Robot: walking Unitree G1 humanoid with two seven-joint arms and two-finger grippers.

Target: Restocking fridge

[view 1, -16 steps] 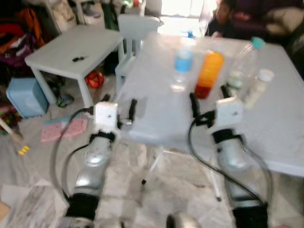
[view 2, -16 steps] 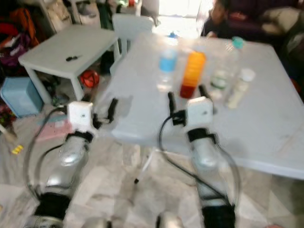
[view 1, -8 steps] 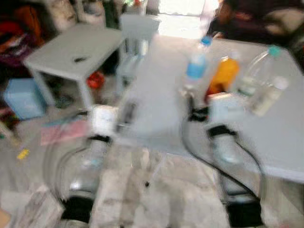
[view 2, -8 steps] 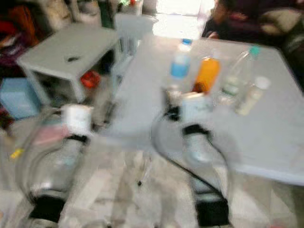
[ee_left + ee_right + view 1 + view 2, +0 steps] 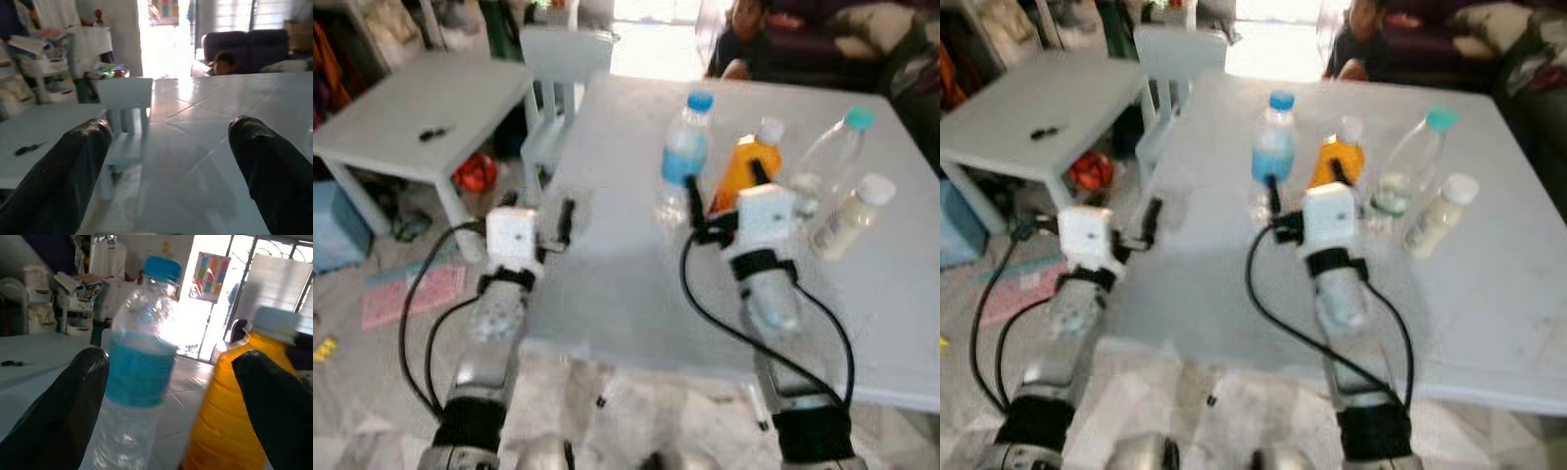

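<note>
No readable text on anything in view.

The water bottle point(image 5: 139, 362) wears a plain blue band with no legible print, the orange bottle point(image 5: 230, 401) shows no lettering, and the clear bottle point(image 5: 1408, 168) and the small white-capped bottle point(image 5: 1438, 213) toward the table's point(image 5: 1489, 284) right side are too blurred to read. A colourful poster point(image 5: 212, 275) behind them is only blocks of colour.

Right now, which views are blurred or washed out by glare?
Both eye views: mildly soft, usable. Right wrist view: backlit doorway glare behind the water bottle, orange bottle soft. Left wrist view: bright window glare, table sheen.
</note>
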